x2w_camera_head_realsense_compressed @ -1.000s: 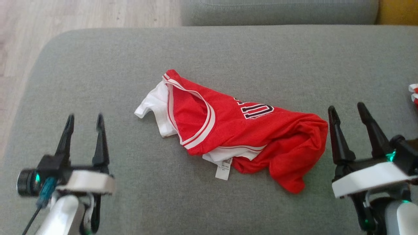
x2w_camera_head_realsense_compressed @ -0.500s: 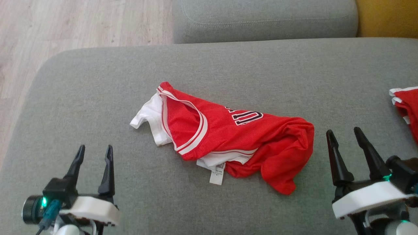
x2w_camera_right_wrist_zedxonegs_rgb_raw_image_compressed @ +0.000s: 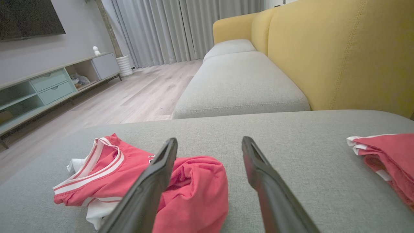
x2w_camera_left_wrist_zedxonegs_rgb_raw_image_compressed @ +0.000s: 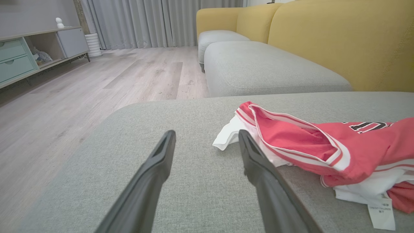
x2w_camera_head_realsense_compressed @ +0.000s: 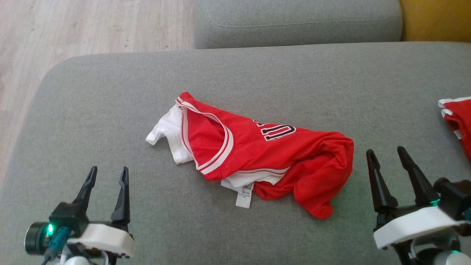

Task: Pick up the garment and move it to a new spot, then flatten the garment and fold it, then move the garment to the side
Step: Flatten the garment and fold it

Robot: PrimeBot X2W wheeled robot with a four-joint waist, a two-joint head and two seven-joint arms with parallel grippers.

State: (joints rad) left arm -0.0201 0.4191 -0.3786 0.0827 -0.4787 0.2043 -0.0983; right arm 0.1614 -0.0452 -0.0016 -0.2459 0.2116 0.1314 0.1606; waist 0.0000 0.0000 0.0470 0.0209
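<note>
A crumpled red garment (x2w_camera_head_realsense_compressed: 257, 151) with white trim, dark lettering and a white inner layer lies in the middle of the grey cushion (x2w_camera_head_realsense_compressed: 110, 95). A white label hangs from its near edge. My left gripper (x2w_camera_head_realsense_compressed: 107, 173) stands open at the lower left, well clear of the cloth. My right gripper (x2w_camera_head_realsense_compressed: 385, 154) stands open at the lower right, just right of the garment's bunched end. The left wrist view has the garment (x2w_camera_left_wrist_zedxonegs_rgb_raw_image_compressed: 307, 145) to the right of my open fingers (x2w_camera_left_wrist_zedxonegs_rgb_raw_image_compressed: 152, 174). In the right wrist view the garment (x2w_camera_right_wrist_zedxonegs_rgb_raw_image_compressed: 194, 184) lies partly behind my left finger (x2w_camera_right_wrist_zedxonegs_rgb_raw_image_compressed: 152, 181).
A second red and white cloth (x2w_camera_head_realsense_compressed: 458, 121) lies at the cushion's right edge, also in the right wrist view (x2w_camera_right_wrist_zedxonegs_rgb_raw_image_compressed: 385, 155). Another grey cushion (x2w_camera_head_realsense_compressed: 294, 22) and a yellow backrest (x2w_camera_right_wrist_zedxonegs_rgb_raw_image_compressed: 339, 55) lie beyond. Wooden floor (x2w_camera_head_realsense_compressed: 73, 29) borders the cushion's left side.
The head camera has tilted, so the whole picture sits lower and more of the far cushion and the second cloth shows. Both grippers stay open. The garment has not moved.
</note>
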